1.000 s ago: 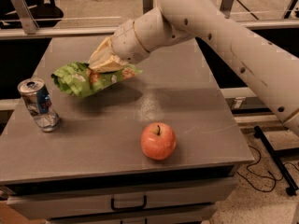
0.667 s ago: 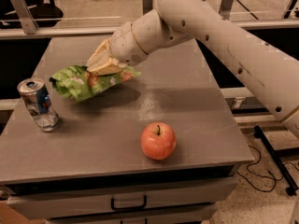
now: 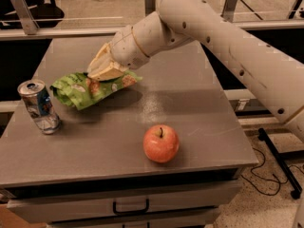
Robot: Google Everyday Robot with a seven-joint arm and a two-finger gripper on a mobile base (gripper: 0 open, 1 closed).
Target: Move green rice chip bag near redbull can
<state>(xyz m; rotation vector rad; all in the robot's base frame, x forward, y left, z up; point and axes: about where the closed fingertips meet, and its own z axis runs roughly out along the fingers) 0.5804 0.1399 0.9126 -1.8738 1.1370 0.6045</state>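
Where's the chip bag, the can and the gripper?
green rice chip bag [image 3: 76, 91]: camera view, its crinkly left half.
redbull can [image 3: 40, 109]: camera view, its side wall.
gripper [image 3: 102, 72]: camera view, between fingertips, on bag's top edge.

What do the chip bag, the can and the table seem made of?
The green rice chip bag, just under the gripper's open fingers: thin glossy plastic film, crinkled. The redbull can: metal, silver sheen, pull-tab top. The table: matte grey, perhaps laminate or painted metal; unclear.
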